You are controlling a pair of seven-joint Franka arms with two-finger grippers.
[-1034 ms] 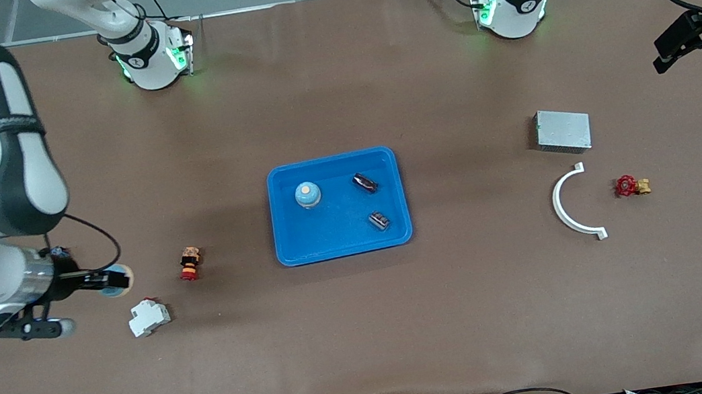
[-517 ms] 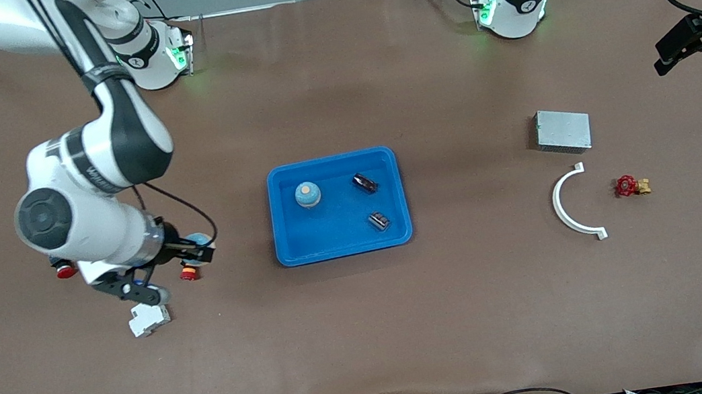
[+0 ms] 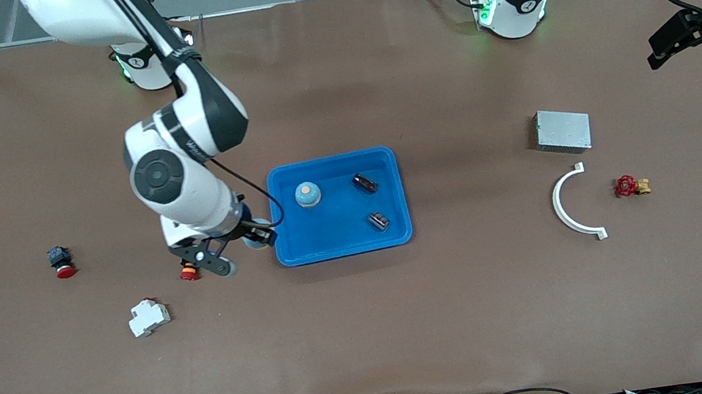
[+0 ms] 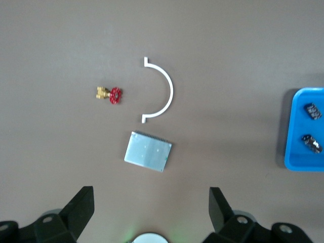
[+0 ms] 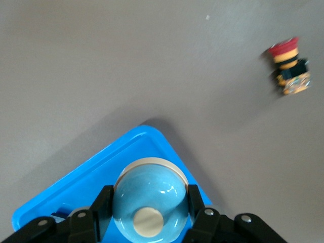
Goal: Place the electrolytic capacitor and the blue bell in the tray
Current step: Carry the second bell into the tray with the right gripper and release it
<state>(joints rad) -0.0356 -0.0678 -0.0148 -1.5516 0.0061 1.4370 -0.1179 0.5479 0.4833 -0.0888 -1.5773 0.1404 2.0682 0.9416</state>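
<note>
Carrying a blue bell [image 5: 149, 202] clamped between its fingers [image 5: 101, 202], the right tool [image 3: 248, 236] is held over the counter [image 3: 368, 330] just beside the tray [image 3: 344, 249], at the tray's rim toward the right arm's end; in the right wrist view the tray corner lies directly under the bell. The tray sits near the counter's middle, well apart from every edge. Inside it, a second blue bell [image 3: 308, 194] and two small dark cylindrical parts, judged to be electrolytic capacitors [image 3: 365, 183] [image 3: 379, 221], are already seen resting. The task is therefore judged to be nearly complete: what remains is for the held bell to be brought over the tray floor, lowered and released. The left tool [image 4: 152, 212] is held with its fingers spread wide and empty, above the counter's edge at the left arm's end, and that arm waits. A grey metal box [image 3: 563, 130] is left untouched toward that end.
</note>
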